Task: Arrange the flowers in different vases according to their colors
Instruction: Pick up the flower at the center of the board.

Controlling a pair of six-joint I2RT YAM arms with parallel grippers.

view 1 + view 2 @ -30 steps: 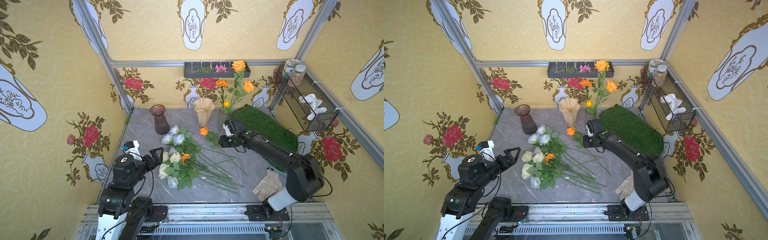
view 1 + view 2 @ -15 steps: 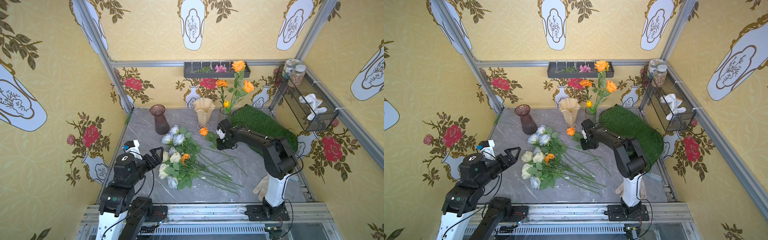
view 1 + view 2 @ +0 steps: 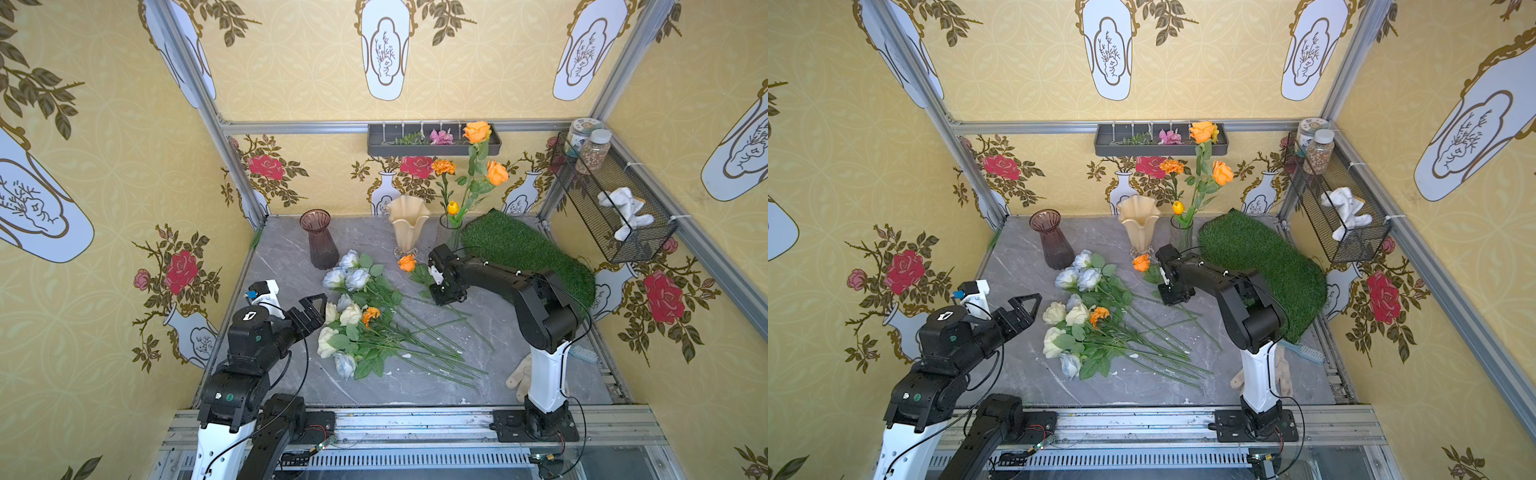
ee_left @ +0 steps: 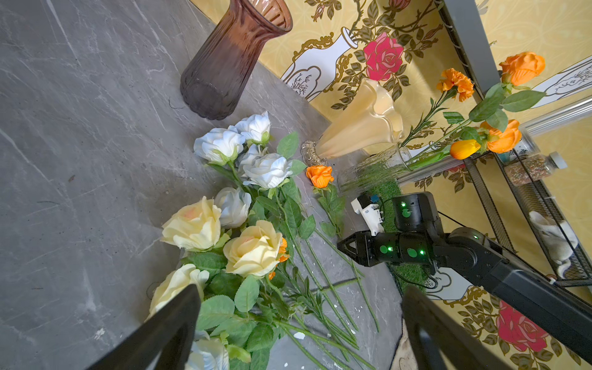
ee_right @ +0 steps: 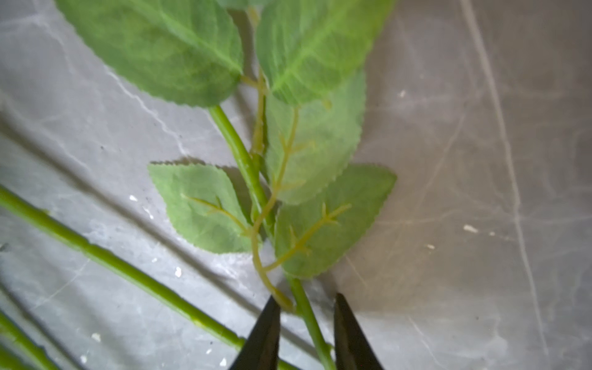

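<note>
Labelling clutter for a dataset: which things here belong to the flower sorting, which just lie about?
Job: loose orange, cream and pale-blue long-stemmed flowers; purple-brown ribbed glass vase; cream ruffled-rim vase; clear ribbed glass vase.
Lying about: green artificial-grass mat; black wire basket; beige glove; grey wall tray.

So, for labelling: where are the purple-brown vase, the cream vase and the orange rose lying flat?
purple-brown vase (image 3: pixel 322 249): in a top view, ribbed body.
cream vase (image 3: pixel 406 232): in a top view, side wall.
orange rose (image 3: pixel 407 263): in a top view, bloom.
</note>
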